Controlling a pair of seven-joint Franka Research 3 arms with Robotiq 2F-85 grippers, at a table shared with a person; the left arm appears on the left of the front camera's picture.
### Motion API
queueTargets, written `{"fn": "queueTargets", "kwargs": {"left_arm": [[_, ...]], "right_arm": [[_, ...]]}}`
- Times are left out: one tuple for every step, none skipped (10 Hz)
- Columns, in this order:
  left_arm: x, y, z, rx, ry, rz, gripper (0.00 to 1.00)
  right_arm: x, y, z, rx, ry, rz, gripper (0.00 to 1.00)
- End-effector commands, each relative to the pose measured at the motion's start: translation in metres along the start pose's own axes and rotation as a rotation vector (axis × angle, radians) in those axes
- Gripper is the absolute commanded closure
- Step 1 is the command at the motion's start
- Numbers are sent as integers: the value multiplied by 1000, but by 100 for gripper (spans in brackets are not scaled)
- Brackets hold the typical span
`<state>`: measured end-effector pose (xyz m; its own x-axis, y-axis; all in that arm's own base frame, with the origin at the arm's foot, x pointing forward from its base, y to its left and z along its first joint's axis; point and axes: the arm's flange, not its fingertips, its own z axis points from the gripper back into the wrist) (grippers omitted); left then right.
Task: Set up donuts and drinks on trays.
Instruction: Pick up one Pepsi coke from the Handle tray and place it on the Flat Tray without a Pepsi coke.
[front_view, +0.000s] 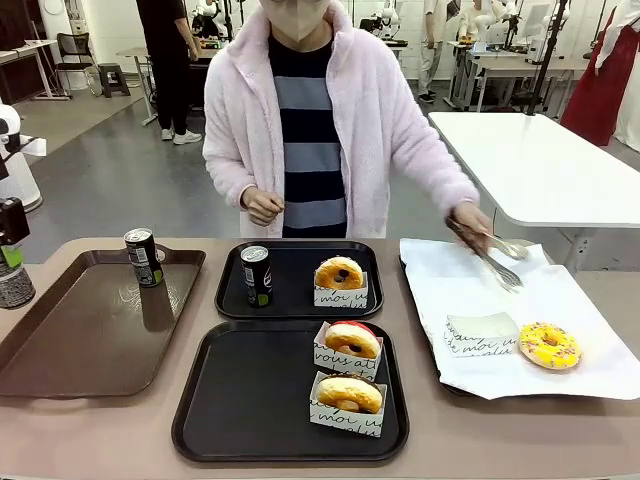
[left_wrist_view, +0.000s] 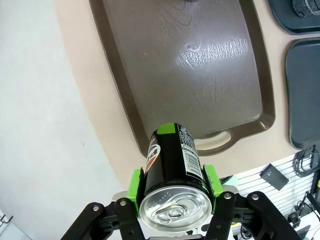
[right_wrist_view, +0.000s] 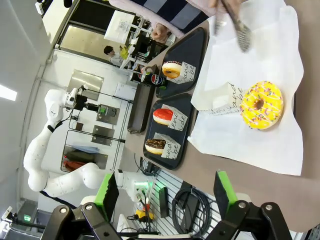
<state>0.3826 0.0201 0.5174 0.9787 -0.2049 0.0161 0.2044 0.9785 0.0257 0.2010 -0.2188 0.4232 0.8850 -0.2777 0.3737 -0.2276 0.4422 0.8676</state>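
My left gripper (left_wrist_view: 174, 184) is shut on a dark drink can (left_wrist_view: 175, 162), held above the near corner of the brown tray (left_wrist_view: 200, 75); it hangs at the table's left edge (front_view: 12, 285). A second can (front_view: 143, 257) stands on the brown tray. The far black tray (front_view: 290, 305) holds a can (front_view: 256, 275) and a sleeved donut (front_view: 340, 273). Two sleeved donuts (front_view: 352, 340) (front_view: 349, 393) sit on the near black tray (front_view: 250, 400). My right gripper (right_wrist_view: 166, 192) is open and empty, off the table's right end, looking at a yellow donut (right_wrist_view: 261, 105).
The paper-lined tray (front_view: 600, 375) at the right carries the yellow sprinkled donut (front_view: 549, 346) and an empty paper sleeve (front_view: 482, 332). The person stands at the far side, one hand holding metal tongs (front_view: 492, 258) over that tray.
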Motion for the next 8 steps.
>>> {"fn": "queueTargets", "kwargs": {"left_arm": [[3, -4, 2, 13, -8, -5, 100], [3, -4, 2, 13, -8, -5, 100], [1, -2, 0, 0, 1, -4, 42], [-7, -12, -4, -42, -36, -67, 42], [-9, -35, 4, -94, -78, -151, 42], [-21, -74, 7, -118, -101, -266, 42], [-40, -110, -1, -145, -99, -346, 42], [-40, -144, -3, -122, -76, -408, 42]], "right_arm": [[1, -1, 0, 17, -8, 12, 0], [1, -1, 0, 17, -8, 12, 0], [1, -1, 0, 17, -8, 12, 0], [1, -1, 0, 17, -8, 12, 0], [1, -1, 0, 17, -8, 12, 0], [1, -1, 0, 17, -8, 12, 0], [1, -1, 0, 17, -8, 12, 0], [1, -1, 0, 17, -8, 12, 0]]}}
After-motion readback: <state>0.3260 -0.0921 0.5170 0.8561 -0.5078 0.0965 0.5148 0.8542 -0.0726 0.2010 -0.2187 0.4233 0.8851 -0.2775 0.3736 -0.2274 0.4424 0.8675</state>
